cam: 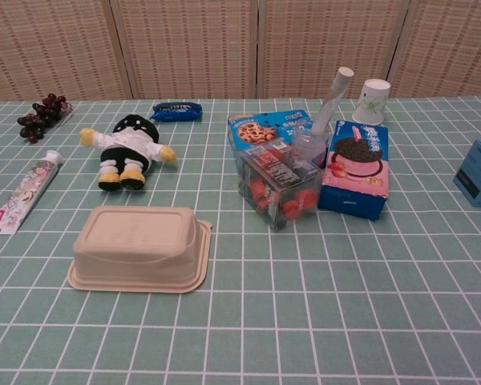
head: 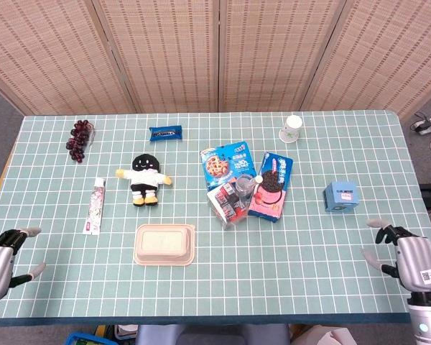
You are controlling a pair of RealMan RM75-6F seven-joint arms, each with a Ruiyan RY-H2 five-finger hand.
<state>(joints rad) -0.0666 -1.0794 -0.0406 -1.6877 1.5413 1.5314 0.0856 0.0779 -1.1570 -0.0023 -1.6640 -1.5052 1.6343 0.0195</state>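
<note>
Both hands hold nothing, fingers apart: the right hand (head: 411, 257) at the counter's (head: 287, 266) near right corner, the left hand (head: 1, 260) over its near left corner. Nearest the right hand, the small blue box (head: 342, 195) stands apart, farther in. This looks like a rest between steps; any reach must go inward, with bare counter along the near side.
</note>
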